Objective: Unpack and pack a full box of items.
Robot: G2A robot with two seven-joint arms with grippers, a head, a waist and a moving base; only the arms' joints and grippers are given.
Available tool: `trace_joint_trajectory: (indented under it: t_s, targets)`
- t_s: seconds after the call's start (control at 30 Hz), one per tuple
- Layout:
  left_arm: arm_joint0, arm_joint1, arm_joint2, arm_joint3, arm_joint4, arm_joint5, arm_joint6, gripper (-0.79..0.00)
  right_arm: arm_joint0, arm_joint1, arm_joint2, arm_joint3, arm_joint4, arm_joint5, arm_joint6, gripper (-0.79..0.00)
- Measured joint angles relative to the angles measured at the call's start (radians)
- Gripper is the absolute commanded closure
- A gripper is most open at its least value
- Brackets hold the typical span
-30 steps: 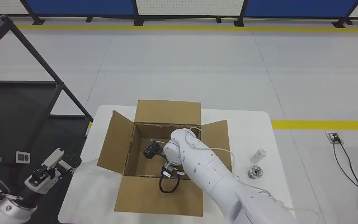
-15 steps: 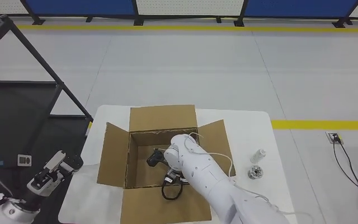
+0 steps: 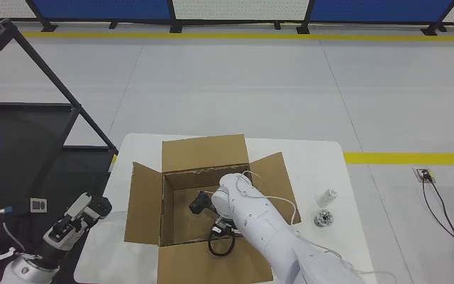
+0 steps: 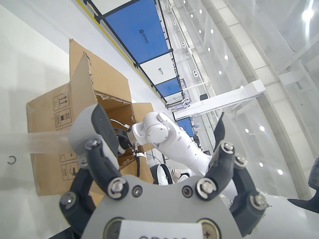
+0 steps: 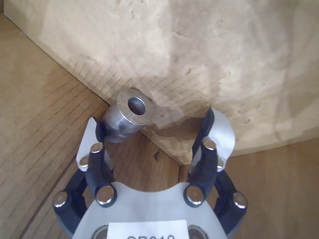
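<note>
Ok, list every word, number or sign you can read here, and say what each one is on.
Cardboard box, outer wall: a pair of upward arrows, no words; the other pictograms are too small to read.
Blue panel: a logo with wording, too small to read.
White label on the left gripper: cut off, unreadable.
White label on the right gripper: cut off, unreadable.
Nothing can be quoted.

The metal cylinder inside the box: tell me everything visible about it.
The metal cylinder is short, silvery and dull-brushed, like aluminium, with a round bore in its flat end and a dark notch in its side. It lies tilted on the box floor, against the foot of a wall, just inside one finger of the open right gripper; contact unclear.
</note>
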Motion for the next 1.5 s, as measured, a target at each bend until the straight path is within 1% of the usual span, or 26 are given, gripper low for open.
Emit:
trace_joint_trajectory:
  t_s: [0.03, 0.07, 0.23, 0.77, 1.07, 1.1, 1.13, 1.17, 1.2, 1.23, 1.27, 1.4, 1.47, 1.5]
  targets:
    - [0.001, 0.000, 0.002, -0.002, 0.002, -0.001, 0.003, -0.785, 0.000, 0.001, 0.001, 0.000, -0.002, -0.001, -0.002, -0.012]
    - [0.002, -0.001, 0.004, -0.005, 0.004, -0.003, 0.006, -0.785, 0.001, 0.001, 0.001, 0.000, -0.004, -0.002, -0.004, 0.000]
    - [0.005, -0.002, 0.010, -0.008, 0.008, -0.008, 0.022, -0.785, 0.005, 0.004, 0.004, -0.002, -0.013, -0.011, -0.020, 0.000]
    - [0.020, -0.005, 0.023, -0.022, 0.022, -0.022, 0.055, -0.785, 0.027, 0.019, 0.015, -0.002, -0.055, -0.002, -0.129, 0.000]
    - [0.025, -0.007, 0.038, -0.037, 0.048, -0.026, 0.074, -0.785, 0.039, 0.032, 0.015, 0.000, -0.088, 0.015, -0.141, 0.000]
    - [0.024, -0.007, 0.040, -0.038, 0.050, -0.026, 0.076, -0.785, 0.039, 0.032, 0.014, -0.003, -0.093, 0.020, -0.134, -0.092]
    - [0.024, -0.008, 0.041, -0.038, 0.052, -0.026, 0.078, -0.785, 0.039, 0.032, 0.013, -0.007, -0.098, 0.024, -0.130, -0.222]
    - [0.024, -0.008, 0.042, -0.039, 0.054, -0.026, 0.080, -0.785, 0.040, 0.032, 0.011, -0.012, -0.106, 0.023, -0.129, -0.317]
    - [0.024, -0.008, 0.042, -0.040, 0.055, -0.026, 0.081, -0.785, 0.040, 0.032, 0.010, -0.015, -0.111, 0.021, -0.130, -0.388]
    - [0.024, -0.008, 0.042, -0.040, 0.056, -0.026, 0.083, -0.785, 0.040, 0.033, 0.010, -0.016, -0.115, 0.019, -0.131, -0.422]
    - [0.024, -0.008, 0.042, -0.041, 0.058, -0.026, 0.084, -0.785, 0.042, 0.033, 0.010, -0.019, -0.119, 0.019, -0.132, -0.431]
    - [0.024, -0.009, 0.042, -0.042, 0.060, -0.027, 0.089, -0.785, 0.045, 0.034, 0.010, -0.030, -0.133, 0.019, -0.139, -0.508]
    - [0.024, -0.009, 0.042, -0.042, 0.061, -0.027, 0.092, -0.785, 0.045, 0.033, 0.009, -0.035, -0.141, 0.017, -0.143, -0.526]
    - [0.024, -0.009, 0.042, -0.042, 0.062, -0.028, 0.095, -0.785, 0.044, 0.033, 0.009, -0.036, -0.143, 0.015, -0.145, -0.517]
